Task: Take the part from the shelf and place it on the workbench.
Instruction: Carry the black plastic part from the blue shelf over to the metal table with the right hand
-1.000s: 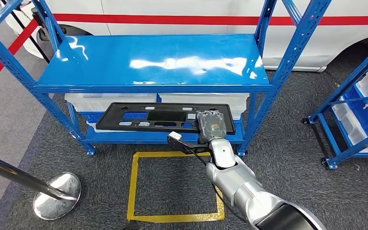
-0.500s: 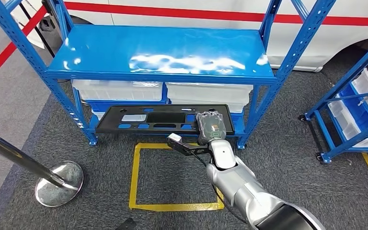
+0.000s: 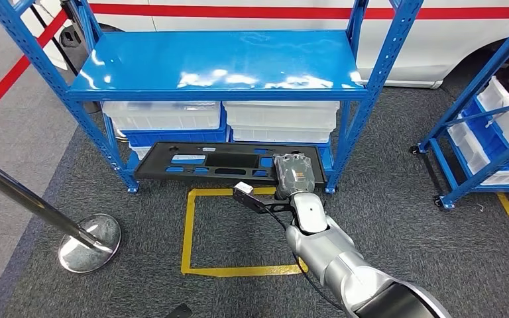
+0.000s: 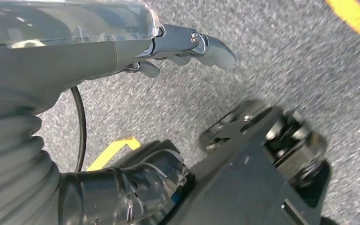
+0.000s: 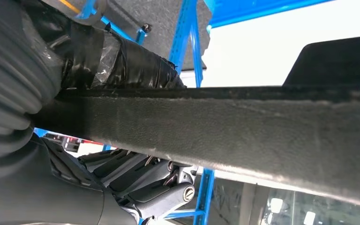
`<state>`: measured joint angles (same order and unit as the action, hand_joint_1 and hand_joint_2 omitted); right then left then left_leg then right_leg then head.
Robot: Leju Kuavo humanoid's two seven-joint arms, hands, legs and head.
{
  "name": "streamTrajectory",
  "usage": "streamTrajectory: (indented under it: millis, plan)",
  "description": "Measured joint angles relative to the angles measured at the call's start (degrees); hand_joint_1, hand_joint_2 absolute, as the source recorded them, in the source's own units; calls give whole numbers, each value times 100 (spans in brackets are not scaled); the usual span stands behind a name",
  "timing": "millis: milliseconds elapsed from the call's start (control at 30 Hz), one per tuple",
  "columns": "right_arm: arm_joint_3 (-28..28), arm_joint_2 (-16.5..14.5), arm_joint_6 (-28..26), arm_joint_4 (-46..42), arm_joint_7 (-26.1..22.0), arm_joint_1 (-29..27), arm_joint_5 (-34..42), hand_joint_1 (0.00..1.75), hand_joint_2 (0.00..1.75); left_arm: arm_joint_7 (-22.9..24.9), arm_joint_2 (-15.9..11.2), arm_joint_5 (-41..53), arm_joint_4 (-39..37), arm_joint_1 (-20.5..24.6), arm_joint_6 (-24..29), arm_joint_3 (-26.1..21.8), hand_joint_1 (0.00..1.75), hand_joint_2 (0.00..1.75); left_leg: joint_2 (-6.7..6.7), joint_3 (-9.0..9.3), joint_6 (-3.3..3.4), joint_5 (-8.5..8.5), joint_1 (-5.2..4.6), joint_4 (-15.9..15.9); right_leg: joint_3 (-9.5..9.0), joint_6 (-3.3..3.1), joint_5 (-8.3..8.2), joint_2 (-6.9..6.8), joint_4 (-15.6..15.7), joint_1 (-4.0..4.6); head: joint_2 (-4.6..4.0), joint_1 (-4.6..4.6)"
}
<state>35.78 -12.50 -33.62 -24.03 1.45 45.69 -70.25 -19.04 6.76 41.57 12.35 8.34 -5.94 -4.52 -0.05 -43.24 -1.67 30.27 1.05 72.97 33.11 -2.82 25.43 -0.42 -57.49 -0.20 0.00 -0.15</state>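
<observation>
Now whole view shifted versus half second back: blue metal shelf rack [image 3: 225, 66] farther off, more grey carpet showing. Long flat black plastic panel with cutouts [image 3: 228, 162] out past rack's lower front edge, over yellow tape square [image 3: 238, 232]. Right hand [image 3: 293, 173] clamped on panel's right end. Left hand [image 4: 187, 44] hanging, fingers loosely extended, holding nothing.

We see a blue shelf [image 3: 219, 63] of painted metal, its top board glossy enough to throw white glare. The black part [image 3: 228, 162] looks like matt plastic; up close in the right wrist view its edge [image 5: 243, 126] is grainy and rough. The right hand [image 3: 294, 175] holding it has a clear glossy cover. The arm [image 3: 331, 255] is smooth, satin silver. The bins [image 3: 282, 119] seem translucent white plastic. The floor [image 3: 404, 232] is rough grey carpet with matt yellow tape [image 3: 189, 232]. The near-left stanchion base [image 3: 89, 242] is polished, mirror-like metal.
</observation>
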Motion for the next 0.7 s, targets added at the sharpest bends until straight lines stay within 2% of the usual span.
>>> streamTrajectory:
  millis: [33,67,100,133,167,200,233,300,333,367,400,467,500,533,567,633,667,700]
  plan:
    - [0,0,-1,1,-3,-7,0,175,175,0,-2,1,0,0,-1,0,0,175,1,74,-17,-59,11,54,68,12,-37,0,-22,-3,0,0]
    - [0,0,-1,1,-5,-12,0,175,175,0,-3,1,0,2,-1,0,0,175,2,254,-27,-184,22,-108,133,29,-66,0,-52,-8,0,0]
    - [-1,0,-2,1,-7,-14,0,175,175,0,-5,2,0,6,-1,0,0,175,5,519,-30,-303,33,-444,192,47,-87,1,-93,-14,0,0]
    - [-2,0,-4,-1,-7,-11,0,175,175,0,-8,2,0,12,-1,0,0,175,4,806,-25,-339,31,-835,248,69,-100,1,-135,-11,0,-1]
    - [-4,0,-5,-2,-7,-10,1,175,175,0,-9,2,0,17,-1,0,0,175,-1,1017,-3,-344,22,-1154,290,97,-116,0,-171,-6,0,1]
    - [-6,0,-8,-2,-7,-9,3,175,175,0,-10,2,0,20,-1,0,0,175,-6,1134,22,-312,11,-1356,321,129,-135,-1,-197,0,0,3]
    - [-8,0,-10,-3,-10,-8,8,175,175,0,-10,3,0,20,-1,0,0,175,-12,1159,55,-283,-6,-1426,344,167,-163,-1,-206,5,0,4]
    - [-10,3,-16,-2,-20,-9,25,175,175,2,-11,4,0,13,1,0,0,175,-4,1116,146,-342,-4,-1455,366,241,-201,7,-217,0,0,6]
    - [-11,7,-20,-3,-26,-9,33,175,175,2,-11,5,0,13,1,0,0,175,5,1097,205,-384,3,-1475,398,271,-142,15,-273,-4,0,8]
    - [-13,12,-28,-3,-30,-8,38,175,175,3,-12,5,0,15,2,0,0,175,16,1068,262,-431,13,-1499,468,297,2,25,-438,-8,0,8]
    - [-15,18,-38,-2,-32,-9,39,175,175,2,-12,6,0,18,2,0,0,175,25,1028,305,-476,18,-1512,578,318,213,33,-715,-16,0,10]
    - [-15,24,-57,-1,-38,-20,39,175,175,1,-13,7,0,17,2,-1,0,175,27,916,338,-554,7,-1504,848,350,656,41,-1454,-18,0,10]
    - [-15,27,-61,1,-40,-31,39,175,175,0,-13,7,0,13,2,-2,0,175,26,860,338,-588,3,-1492,917,355,766,40,-1707,-18,0,11]
    - [-15,30,-62,2,-42,-42,40,175,175,0,-13,7,0,9,2,-2,0,175,25,807,336,-620,-3,-1479,892,350,779,40,-1778,-17,0,10]
    - [-15,32,-63,3,-44,-49,45,175,175,0,-13,7,0,6,2,-2,0,175,22,759,331,-648,-8,-1466,744,331,690,41,-1610,-14,0,11]
    - [-15,33,-69,-1,-56,-45,58,175,175,0,-9,7,0,7,2,-2,0,175,19,695,312,-703,-20,-1451,226,248,431,41,-820,10,0,10]
    - [-15,31,-73,-3,-63,-38,65,175,175,0,-7,7,0,8,1,-2,0,175,20,674,291,-731,-31,-1447,16,205,332,39,-462,29,0,8]
    - [-15,30,-78,-4,-69,-30,67,175,175,0,-4,7,0,10,1,-2,0,175,24,659,263,-759,-34,-1448,-103,172,285,36,-241,52,0,9]
